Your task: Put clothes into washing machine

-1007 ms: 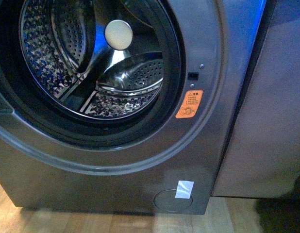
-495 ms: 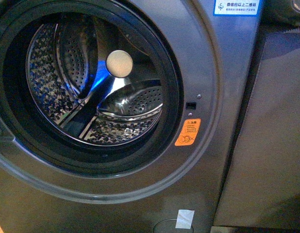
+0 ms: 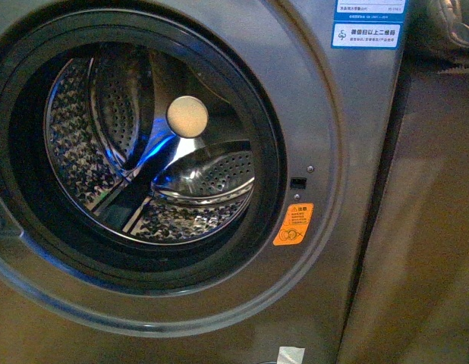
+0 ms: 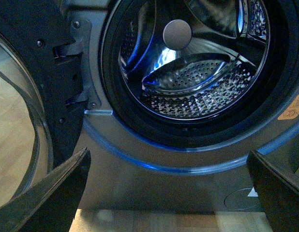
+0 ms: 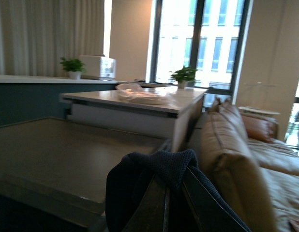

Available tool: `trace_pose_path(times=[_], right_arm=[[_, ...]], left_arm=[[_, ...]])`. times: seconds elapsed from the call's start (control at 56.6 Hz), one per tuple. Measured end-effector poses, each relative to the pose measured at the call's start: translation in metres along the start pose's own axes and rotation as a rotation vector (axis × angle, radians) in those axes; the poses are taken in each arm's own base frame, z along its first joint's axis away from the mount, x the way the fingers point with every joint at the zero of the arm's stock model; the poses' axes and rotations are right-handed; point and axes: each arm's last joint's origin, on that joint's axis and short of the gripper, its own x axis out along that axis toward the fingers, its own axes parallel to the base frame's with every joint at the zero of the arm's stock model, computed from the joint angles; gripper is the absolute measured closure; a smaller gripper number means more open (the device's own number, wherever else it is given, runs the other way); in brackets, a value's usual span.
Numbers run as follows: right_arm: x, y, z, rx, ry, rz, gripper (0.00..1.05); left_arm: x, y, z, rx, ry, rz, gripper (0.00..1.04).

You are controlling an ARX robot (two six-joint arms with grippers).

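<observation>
clothes [image 5: 132, 181]: dark navy knit, pinched by the right end effector [image 5: 174, 193], draped over both fingertips and hanging loose on one side; not in the machine yet.
right end effector: closed tight on the clothes, almost no gap between the fingers; raised and turned toward the room, with a sofa [image 5: 236, 159] and a white worktop [image 5: 140, 104] behind, probably to keep the limp fabric from dragging on the way.
left end effector [image 4: 168, 159]: spread wide, holding nothing; low in front of the machine and facing the opening, perhaps ready to help push fabric in.
washing machine [image 3: 325, 152]: very near, filling the front view; orange sticker [image 3: 293, 224] just beside the opening.
door [image 4: 23, 121]: swung open to the hinge side, so the way into the drum [image 3: 196, 182] is free.
drum: bare perforated steel, no fabric visible inside.
step in hand: seemingly the carrying of the clothes to the opening; loading itself not yet begun.
risk: hanging part could catch on the rubber rim [image 3: 269, 152] or remain outside.
</observation>
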Motion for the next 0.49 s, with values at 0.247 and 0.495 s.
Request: trace_pose_path(times=[0.247,0.495], right_arm=[[0.028,0.086,-0.011,0.098,0.033,0.206,1.02],[0.043,0.173,-0.037,0.107,0.057,0.386,1.02]], left_arm=[[0.0,0.0,0.0,0.0,0.0,0.0,0.07],[0.0,0.0,0.0,0.0,0.0,0.0,0.07]])
